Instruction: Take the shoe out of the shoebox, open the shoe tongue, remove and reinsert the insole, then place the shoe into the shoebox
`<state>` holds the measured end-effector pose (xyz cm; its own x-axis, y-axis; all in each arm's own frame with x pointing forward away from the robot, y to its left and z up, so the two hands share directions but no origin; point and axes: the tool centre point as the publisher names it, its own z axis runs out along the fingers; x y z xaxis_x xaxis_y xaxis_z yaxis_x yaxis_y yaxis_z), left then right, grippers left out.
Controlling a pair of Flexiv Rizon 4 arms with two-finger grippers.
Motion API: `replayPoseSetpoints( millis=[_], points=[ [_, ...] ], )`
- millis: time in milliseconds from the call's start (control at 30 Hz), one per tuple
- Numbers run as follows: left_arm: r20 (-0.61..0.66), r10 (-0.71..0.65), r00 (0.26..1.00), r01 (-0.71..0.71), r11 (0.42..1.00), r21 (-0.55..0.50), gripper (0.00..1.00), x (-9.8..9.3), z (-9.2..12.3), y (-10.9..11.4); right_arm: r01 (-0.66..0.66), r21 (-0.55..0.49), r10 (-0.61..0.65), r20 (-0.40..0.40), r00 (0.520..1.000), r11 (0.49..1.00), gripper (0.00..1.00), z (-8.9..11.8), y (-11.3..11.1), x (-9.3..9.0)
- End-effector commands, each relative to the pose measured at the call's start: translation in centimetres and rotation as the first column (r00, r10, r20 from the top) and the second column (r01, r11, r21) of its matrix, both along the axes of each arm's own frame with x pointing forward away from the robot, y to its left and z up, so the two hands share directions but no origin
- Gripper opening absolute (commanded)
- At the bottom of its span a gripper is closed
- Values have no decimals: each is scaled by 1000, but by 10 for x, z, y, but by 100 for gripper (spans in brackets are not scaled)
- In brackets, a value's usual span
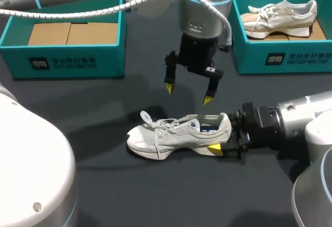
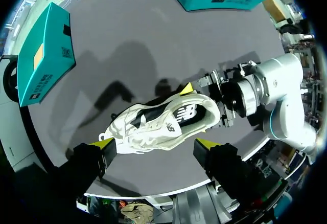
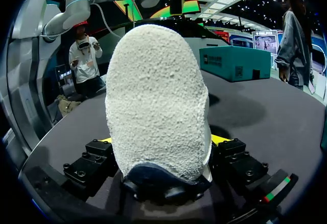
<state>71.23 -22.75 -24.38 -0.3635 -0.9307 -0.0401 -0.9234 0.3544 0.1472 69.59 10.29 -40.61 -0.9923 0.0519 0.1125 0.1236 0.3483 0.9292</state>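
The left arm (image 1: 202, 9) is in over the middle, wrist pointing straight down, and the left gripper (image 1: 188, 94) hangs in the air, fingers spread wide, nothing between them. The right arm (image 1: 290, 118) lies low and level, right gripper (image 1: 224, 133) clamped on the shoe (image 1: 171, 133) at its heel, both sides.

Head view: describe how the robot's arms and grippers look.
Left arm: glossy silver-white tubes, pale blue ring, ribbed white cable. Right arm: silver-white, black wrist section. Left gripper and right gripper: black bodies, two fingers, bright yellow tips.
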Motion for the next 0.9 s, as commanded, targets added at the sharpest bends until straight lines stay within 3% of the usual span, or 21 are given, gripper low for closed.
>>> replayPoseSetpoints(
  millis=[33,267,567,900],
  points=[
    [9,4,1000,-4,1000,22,100,3,-6,-8,1,-5,-1,-1,1000,1000,0,-1,2,1],
    [9,4,1000,-4,1000,22,100,3,-6,-8,1,-5,-1,-1,1000,1000,0,-1,2,1],
    [-24,129,991,-123,978,166,100,-26,-37,-9,1,-5,-1,-1,1000,1000,0,-1,2,1],
    [-30,214,976,-205,961,185,100,-24,-58,-7,1,-5,-1,-1,1000,1000,0,-1,2,1]
  ],
)
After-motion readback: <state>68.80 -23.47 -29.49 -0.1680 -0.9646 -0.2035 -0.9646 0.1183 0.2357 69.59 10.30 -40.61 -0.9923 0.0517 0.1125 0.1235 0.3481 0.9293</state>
